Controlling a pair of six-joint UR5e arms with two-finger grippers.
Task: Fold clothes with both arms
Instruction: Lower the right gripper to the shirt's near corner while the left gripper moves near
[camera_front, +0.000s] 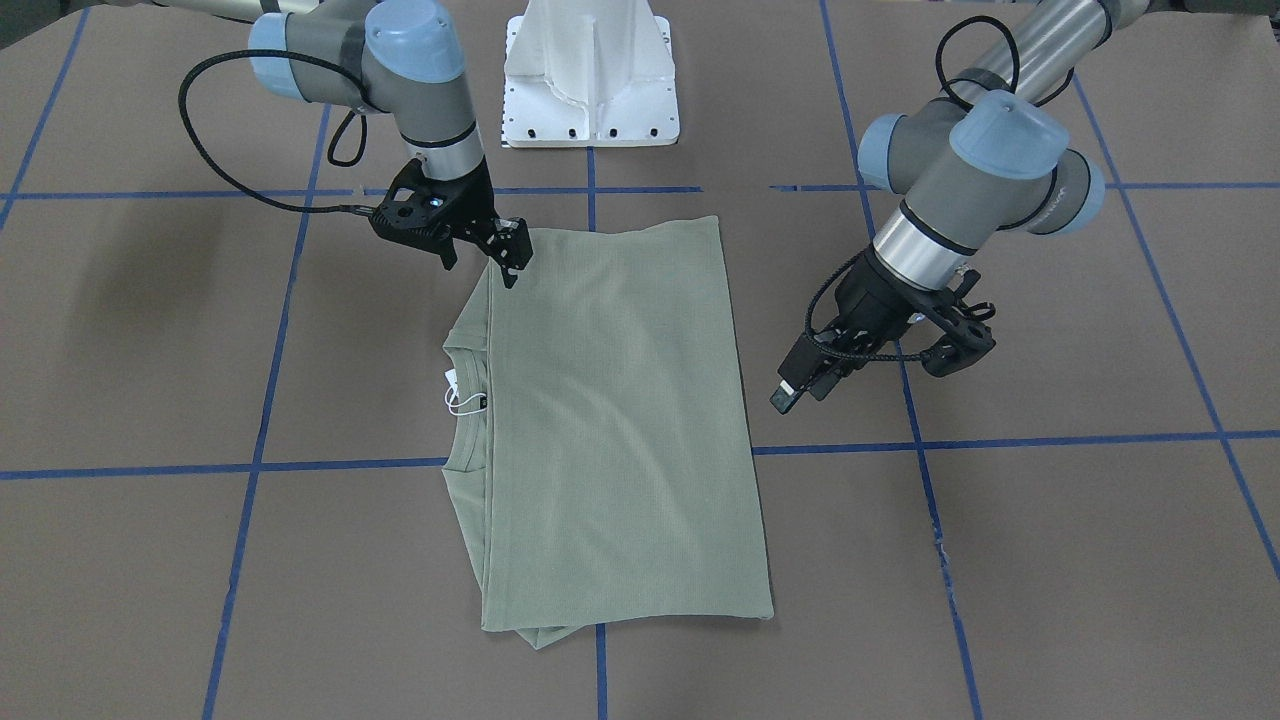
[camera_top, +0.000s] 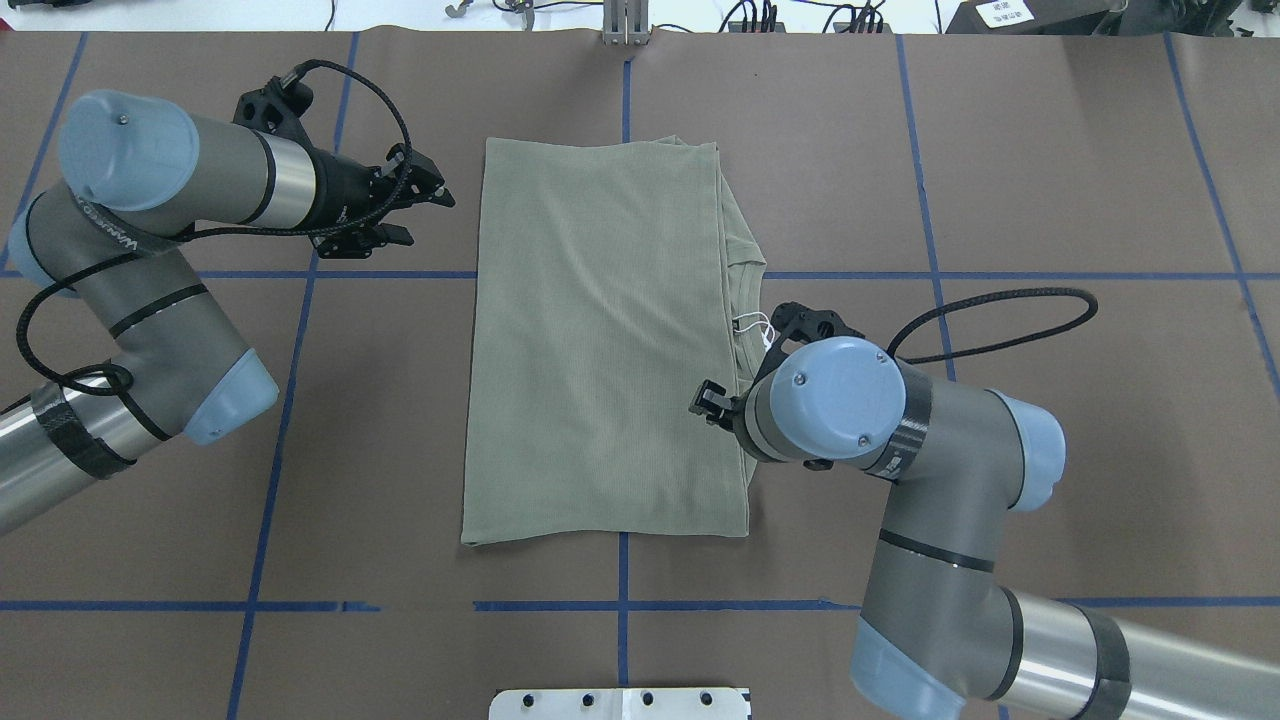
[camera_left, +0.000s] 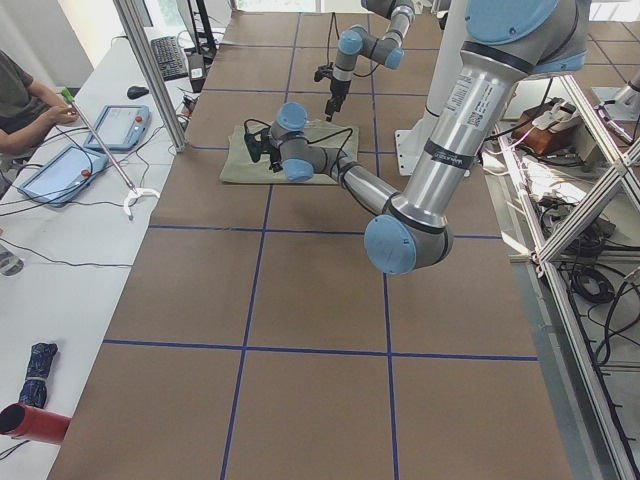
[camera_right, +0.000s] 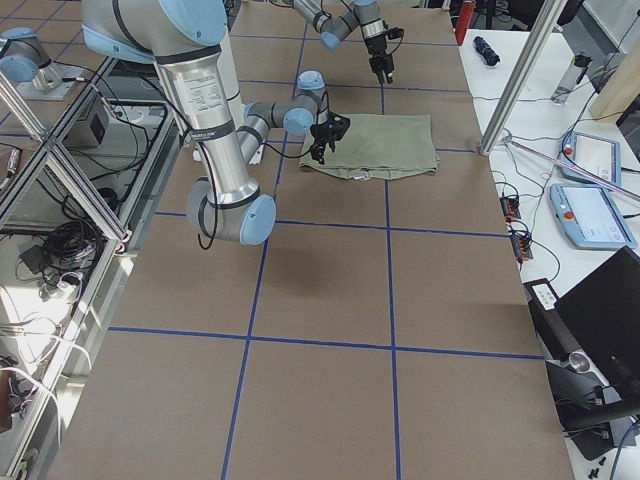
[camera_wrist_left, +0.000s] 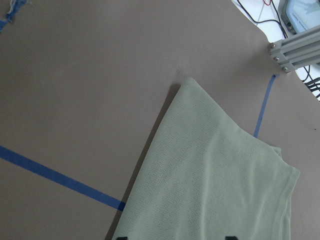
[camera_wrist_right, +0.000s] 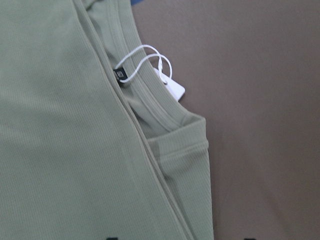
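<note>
The shirt lies folded into a long rectangle, flat on the table. Right gripper — jaws spread, empty — hangs over the shirt's collar-side edge, near its hang tag. Left gripper, likewise spread, hovers just beside the shirt's opposite long edge.

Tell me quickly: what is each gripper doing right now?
Left gripper: open, empty, beside the shirt.
Right gripper: open, holding nothing, at the shirt's folded edge.
</note>
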